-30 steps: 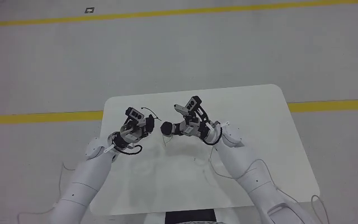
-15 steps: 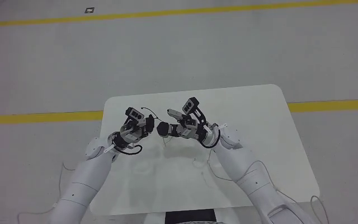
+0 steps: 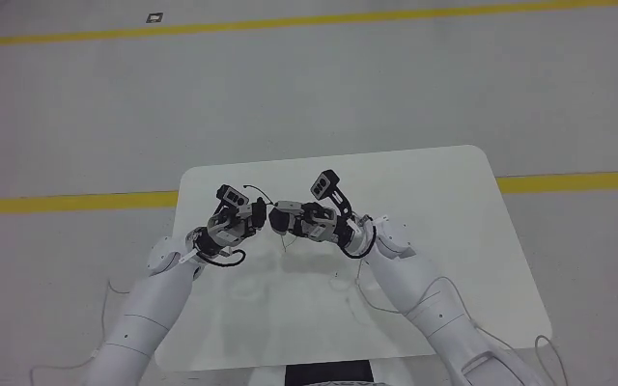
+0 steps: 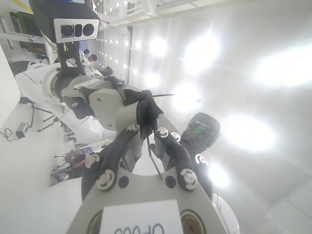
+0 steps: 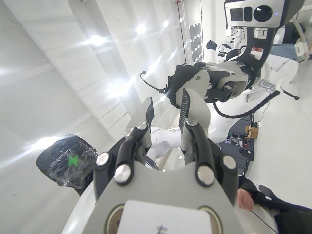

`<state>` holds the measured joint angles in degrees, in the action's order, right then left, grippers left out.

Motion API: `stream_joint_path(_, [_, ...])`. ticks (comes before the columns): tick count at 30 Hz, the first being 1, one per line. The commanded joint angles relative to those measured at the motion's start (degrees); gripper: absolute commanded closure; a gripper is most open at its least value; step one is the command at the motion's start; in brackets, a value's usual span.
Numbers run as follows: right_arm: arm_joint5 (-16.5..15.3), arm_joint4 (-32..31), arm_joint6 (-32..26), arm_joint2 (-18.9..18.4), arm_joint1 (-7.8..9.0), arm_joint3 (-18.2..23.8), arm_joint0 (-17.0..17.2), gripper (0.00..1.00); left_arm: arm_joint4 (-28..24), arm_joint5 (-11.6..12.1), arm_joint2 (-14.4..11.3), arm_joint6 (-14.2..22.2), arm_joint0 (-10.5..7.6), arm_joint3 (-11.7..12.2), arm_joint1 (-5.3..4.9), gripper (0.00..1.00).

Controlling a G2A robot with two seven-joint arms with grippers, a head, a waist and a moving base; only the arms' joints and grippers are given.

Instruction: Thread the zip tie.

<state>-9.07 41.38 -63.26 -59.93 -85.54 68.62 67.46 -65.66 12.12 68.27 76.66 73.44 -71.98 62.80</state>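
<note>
white rounded-corner table: both grippers meet over its far left part.
left gripper: black-wrapped tips clamped on the tie.
right gripper: ribbed fingers parted, holding nothing, just beside the left's tips.
thin black plastic zip tie: pinched in the left gripper above the table, free end arching out.
Step, I judge: lining up to thread; next, the right gripper must catch that loose end squarely.
white wrist labels: print cut off, unreadable.

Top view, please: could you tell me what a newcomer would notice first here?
The left gripper and right gripper are nose to nose above the white table. A thin black zip tie curls out of the left gripper, which is shut on it; the right gripper's fingers stand open.
</note>
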Motion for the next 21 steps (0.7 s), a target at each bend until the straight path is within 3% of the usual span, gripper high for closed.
stream_joint_path(1, [-0.12, 0.03, 0.16, 0.08, 0.04, -0.12, -0.08, 0.78, 0.00, 0.00, 0.00, 0.00, 0.00, 0.00, 0.00, 1.00])
stream_joint_path(8, [-0.98, -0.05, 1.45, 0.29, 0.17, -0.45, -0.24, 0.87, 0.00, 0.00, 0.00, 0.00, 0.00, 0.00, 0.00, 1.00])
stream_joint_path(21, [-1.81, 0.17, 2.64, 0.40, 0.50, -0.65, -0.41, 0.89, 0.00, 0.00, 0.00, 0.00, 0.00, 0.00, 0.00, 1.00])
